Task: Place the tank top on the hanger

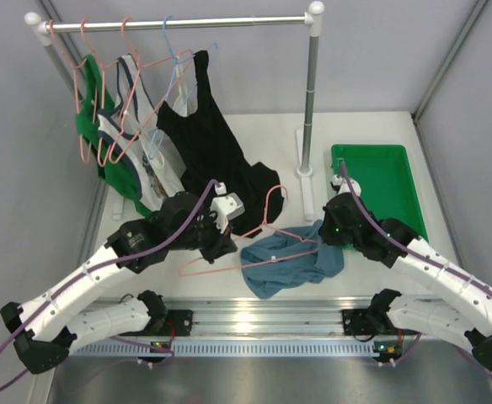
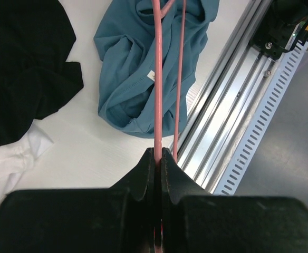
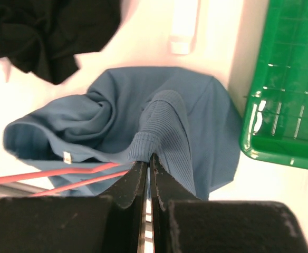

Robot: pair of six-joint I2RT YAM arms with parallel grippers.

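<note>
Jaws of left gripper pressed together on hanger wire. Hanger's far end reaches over tank top, which lies crumpled at 3 o'clock from that gripper. right gripper pinches the top's ribbed edge. green tray sits at 1 o'clock.

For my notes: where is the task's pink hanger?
In the top view the hanger is at the front centre of the table, held by the left gripper, its far end reaching the tank top.

Matt ribbed cloth tank top; smooth pink hanger; glossy plastic tray
</note>
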